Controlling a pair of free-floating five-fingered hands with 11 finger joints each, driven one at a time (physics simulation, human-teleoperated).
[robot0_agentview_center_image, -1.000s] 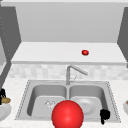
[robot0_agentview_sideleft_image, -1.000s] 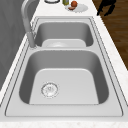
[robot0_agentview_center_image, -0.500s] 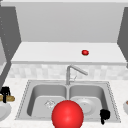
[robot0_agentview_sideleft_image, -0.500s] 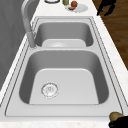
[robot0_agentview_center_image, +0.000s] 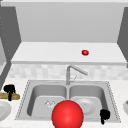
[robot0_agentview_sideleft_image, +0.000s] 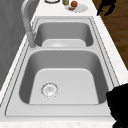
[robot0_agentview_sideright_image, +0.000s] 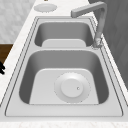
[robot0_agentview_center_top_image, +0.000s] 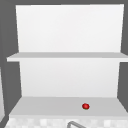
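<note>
Fingers of the right hand (robot0_agentview_center_image: 105, 115) are held loose and empty at the sink's (robot0_agentview_center_image: 24, 100) front rim, the left hand (robot0_agentview_center_image: 9, 89) is closed on a brown thing (robot0_agentview_center_image: 15, 96), and its grasp is judged already made.

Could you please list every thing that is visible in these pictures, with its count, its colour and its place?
Sink: one, grey steel, two basins, set in the white counter.
Faucet: one, grey, behind the divider, spout toward the right basin.
Plate in basin: one, pale grey, flat on the right basin's floor.
Drain: one, metal, in the left basin's floor.
Large ball: one, red, at the sink's front edge.
Small round thing: one, red, on the lower shelf above the sink.
Plate on counter: one, white, left of the sink.
Brown thing: one, held in the left hand over the left counter.
Left hand: one, black, holding the brown thing.
Right hand: one, black, at the sink's front right corner.
</note>
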